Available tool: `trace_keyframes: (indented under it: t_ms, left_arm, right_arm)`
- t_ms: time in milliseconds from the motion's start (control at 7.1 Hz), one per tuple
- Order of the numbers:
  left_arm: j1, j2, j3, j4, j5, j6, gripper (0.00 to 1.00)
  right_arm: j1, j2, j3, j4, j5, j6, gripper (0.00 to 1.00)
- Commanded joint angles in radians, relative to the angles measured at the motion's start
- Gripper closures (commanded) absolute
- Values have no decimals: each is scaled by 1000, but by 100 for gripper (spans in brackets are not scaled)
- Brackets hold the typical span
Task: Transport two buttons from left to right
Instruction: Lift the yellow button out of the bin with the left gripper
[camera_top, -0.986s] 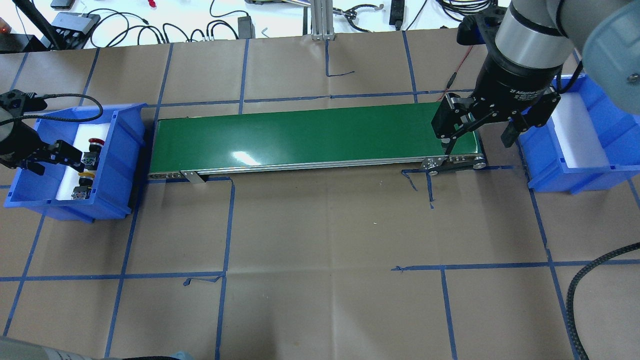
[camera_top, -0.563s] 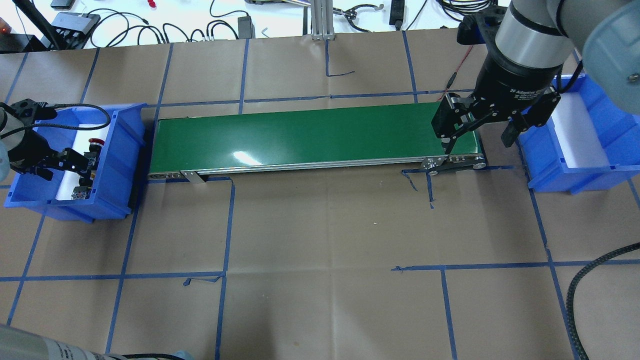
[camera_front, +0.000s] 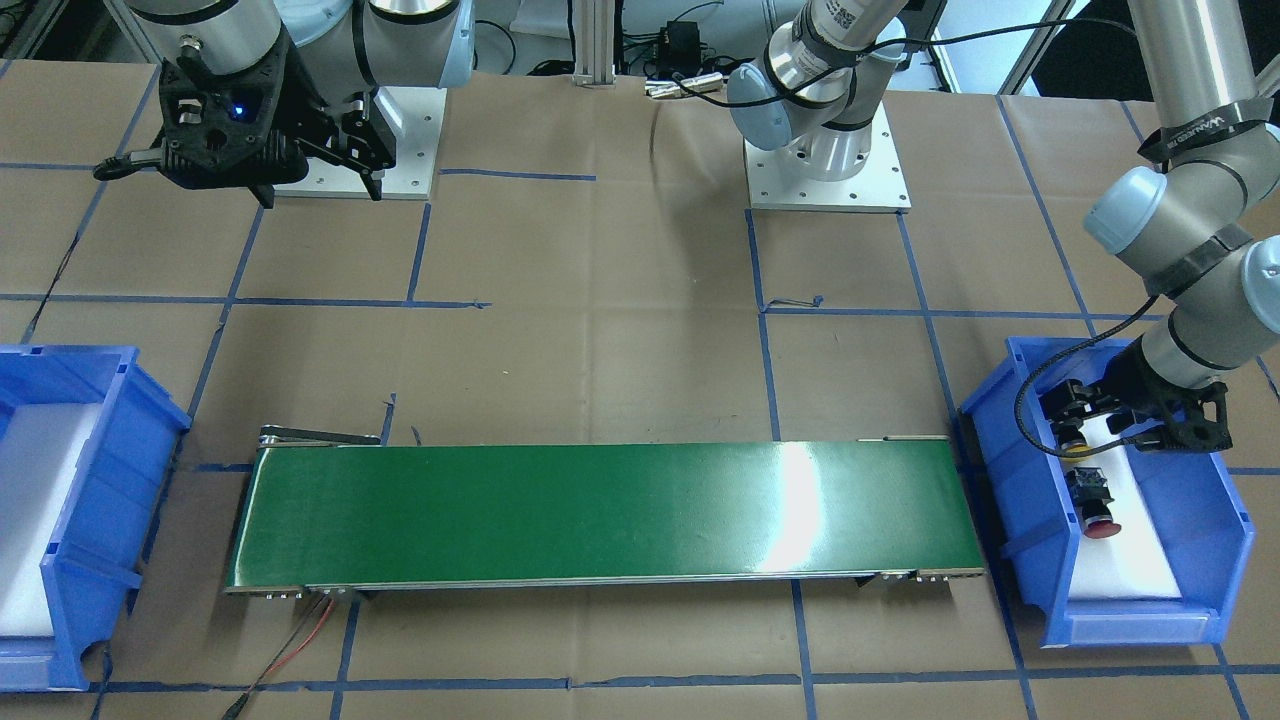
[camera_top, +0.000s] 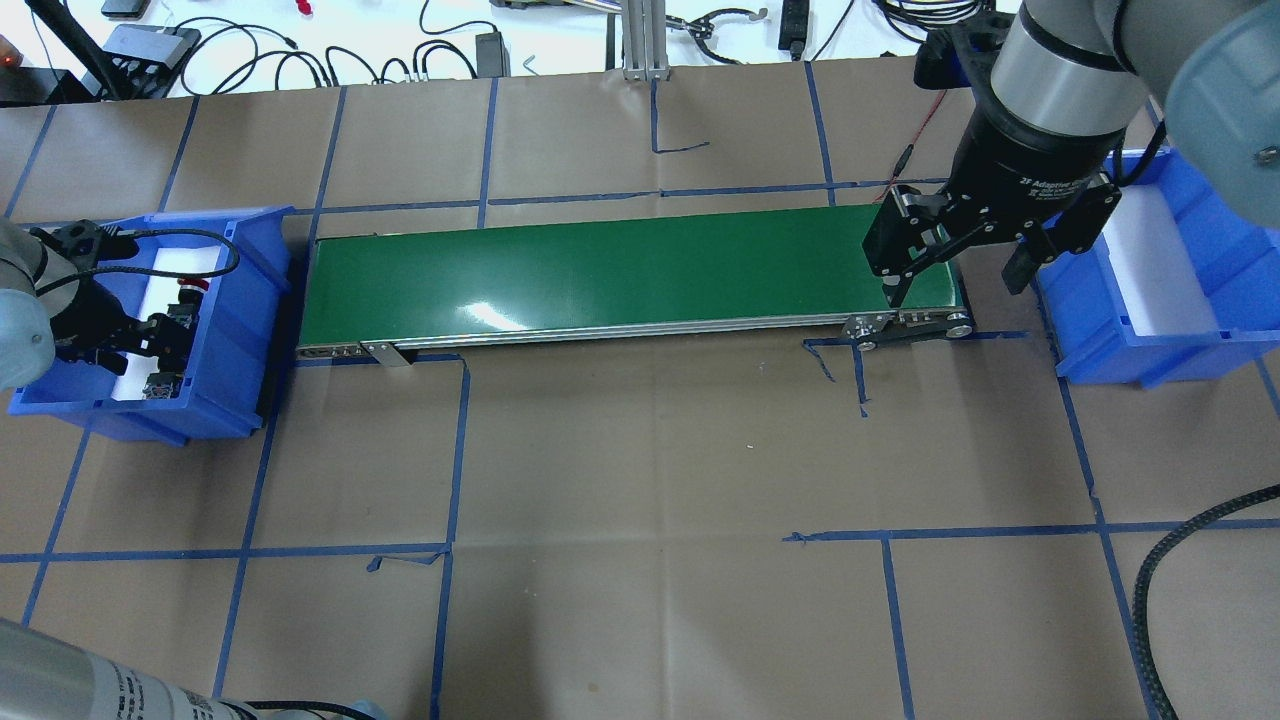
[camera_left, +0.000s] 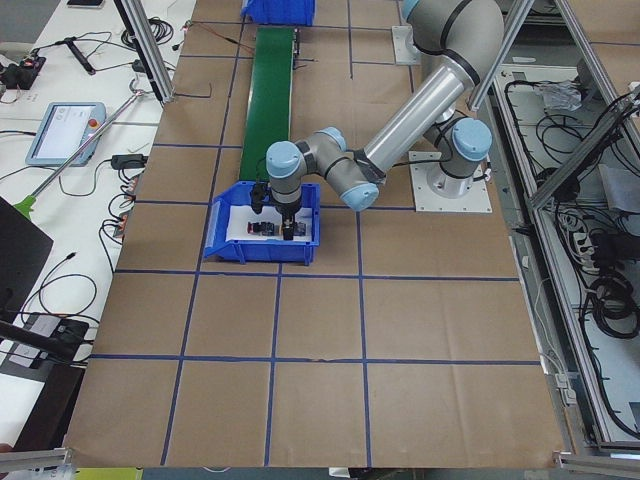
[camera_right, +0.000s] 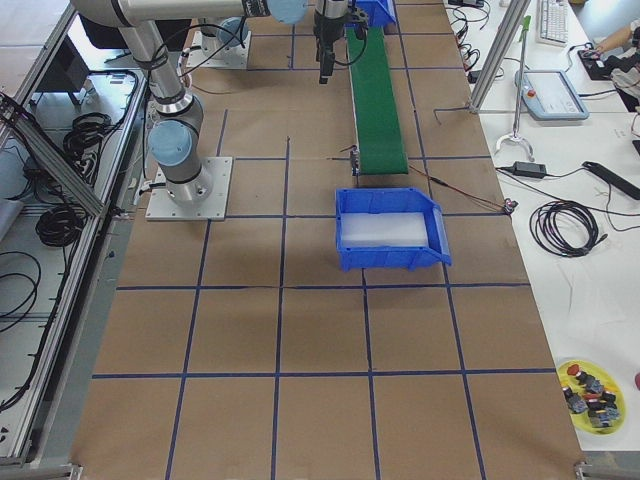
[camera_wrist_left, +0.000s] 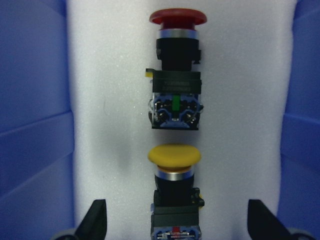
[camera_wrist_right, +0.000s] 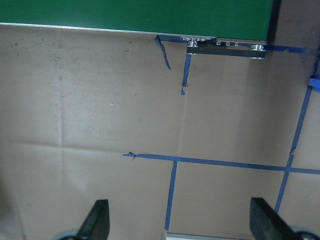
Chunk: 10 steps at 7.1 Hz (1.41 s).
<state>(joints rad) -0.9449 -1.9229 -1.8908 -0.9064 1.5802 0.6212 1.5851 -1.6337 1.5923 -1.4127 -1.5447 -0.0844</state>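
Hovering with my left gripper (camera_wrist_left: 177, 222) spread wide, I have the yellow button (camera_wrist_left: 174, 156) between my jaws, the red button (camera_wrist_left: 177, 17) just beyond their tips, both lying in the blue bin (camera_wrist_left: 30, 100). My right gripper (camera_wrist_right: 180, 222) gapes over brown paper (camera_wrist_right: 100, 100).

- Red-capped button (camera_wrist_left: 177, 17), at 12 o'clock in the left wrist view: red cap, silver collar, black body, and a green mark on its blue-grey base.
- Yellow-capped button (camera_wrist_left: 174, 156), toward 6 o'clock: yellow cap, brass-toned collar, black body.
- Left bin (camera_top: 245, 300): blue walls, with a white foam liner (camera_wrist_left: 240, 125).
- Right bin (camera_top: 1100, 330): blue, lined in white.
- Conveyor belt (camera_top: 620, 265): glossy green, with a silver edge rail.
- Table paper (camera_top: 650, 450): brown, crossed by a grid of blue tape (camera_top: 1000, 531).
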Motion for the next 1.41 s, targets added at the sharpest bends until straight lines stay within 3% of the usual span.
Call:
trace_keyframes:
  t_ms: [0, 141, 423, 563, 704, 986, 1268]
  left_arm:
    - [0, -13, -16, 21, 1, 0, 1]
    - [0, -18, -16, 21, 1, -1, 3]
    - [0, -12, -8, 21, 3, -11, 55]
    - [0, -10, -5, 20, 1, -23, 74]
    - [0, -7, 1, 17, 1, -23, 86]
    - [0, 16, 42, 5, 1, -12, 89]
    - [-2, 41, 216, -194, 3, -9, 89]
  right_arm:
    - [-1, 0, 1, 0, 0, -2, 0]
    - [-1, 0, 2, 0, 0, 0, 0]
    - [1, -2, 2, 1, -2, -2, 0]
    - [1, 0, -3, 1, 0, 0, 0]
    - [1, 0, -3, 1, -2, 2, 0]
    - [1, 0, -3, 1, -2, 2, 0]
    - [1, 0, -2, 1, 0, 0, 0]
